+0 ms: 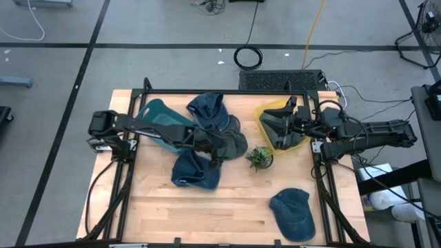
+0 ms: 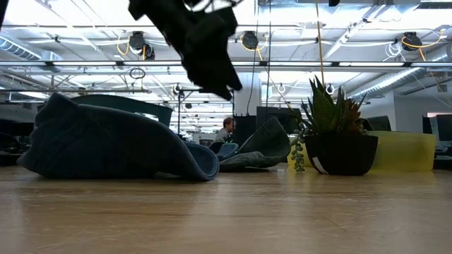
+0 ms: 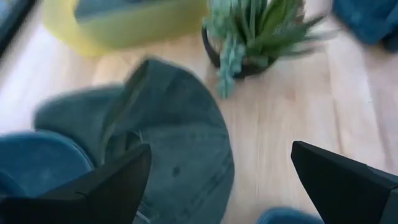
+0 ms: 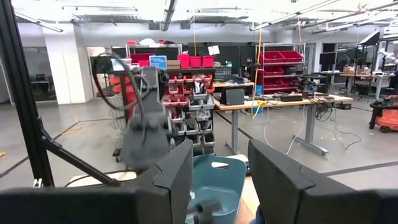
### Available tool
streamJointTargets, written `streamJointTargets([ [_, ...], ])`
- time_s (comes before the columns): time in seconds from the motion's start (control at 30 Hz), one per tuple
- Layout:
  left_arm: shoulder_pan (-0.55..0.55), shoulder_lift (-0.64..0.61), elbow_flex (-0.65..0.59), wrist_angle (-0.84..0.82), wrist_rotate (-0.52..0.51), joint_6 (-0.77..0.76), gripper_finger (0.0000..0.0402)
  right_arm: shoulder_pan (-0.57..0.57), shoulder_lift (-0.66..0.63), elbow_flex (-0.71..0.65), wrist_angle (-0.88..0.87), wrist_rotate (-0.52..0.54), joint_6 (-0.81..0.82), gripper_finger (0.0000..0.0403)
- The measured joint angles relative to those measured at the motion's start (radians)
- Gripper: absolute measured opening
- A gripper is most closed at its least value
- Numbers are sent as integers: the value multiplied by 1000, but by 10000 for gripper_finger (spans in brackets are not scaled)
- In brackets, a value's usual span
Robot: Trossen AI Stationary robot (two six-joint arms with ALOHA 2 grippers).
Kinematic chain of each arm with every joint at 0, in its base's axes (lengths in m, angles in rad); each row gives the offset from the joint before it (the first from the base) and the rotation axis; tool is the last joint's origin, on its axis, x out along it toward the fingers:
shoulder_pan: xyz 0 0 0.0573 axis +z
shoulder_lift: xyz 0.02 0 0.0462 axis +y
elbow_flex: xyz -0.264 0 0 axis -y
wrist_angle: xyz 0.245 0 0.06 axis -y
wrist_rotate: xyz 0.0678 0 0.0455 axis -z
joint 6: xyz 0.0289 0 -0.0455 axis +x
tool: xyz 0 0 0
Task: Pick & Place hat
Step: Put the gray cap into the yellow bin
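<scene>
Above the grey-green hat (image 1: 238, 143), the left end effector (image 1: 219, 153) hovers wide open, holding nothing.

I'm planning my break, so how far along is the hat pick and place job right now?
Done: one dark hat seems to lie in the yellow bin, where the right gripper waits. In hand: the open left gripper hovers over the grey-green hat, not yet gripping. Left: that hat and others, like the blue cap, on the table.

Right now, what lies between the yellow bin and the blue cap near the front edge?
In the high view, only bare wood lies between the yellow bin and the blue cap; the small plant stands off to the side.
</scene>
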Motion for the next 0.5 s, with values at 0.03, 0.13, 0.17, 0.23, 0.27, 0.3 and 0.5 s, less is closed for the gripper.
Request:
streamJointTargets([
  [0.03, -1, 21, -1, 19, 7, -1, 397, 0, 0, 0, 2, 0, 0, 141],
  [0.13, -6, 79, -1, 66, 31, 2, 397, 0, 0, 0, 2, 0, 0, 141],
  [0.17, -11, 98, -1, 83, 33, 4, 397, 0, 0, 0, 2, 0, 0, 141],
  [0.23, -15, 132, 0, 109, 33, 5, 397, 0, 0, 0, 2, 0, 0, 141],
  [0.27, -17, 145, -1, 104, 35, 5, 397, 0, 0, 0, 2, 0, 0, 141],
  [0.3, -19, 161, -1, 114, 34, 5, 397, 0, 0, 0, 1, 0, 0, 141],
  [0.5, -23, 248, 0, 141, 14, -7, 397, 0, 0, 0, -6, 0, 0, 141],
])
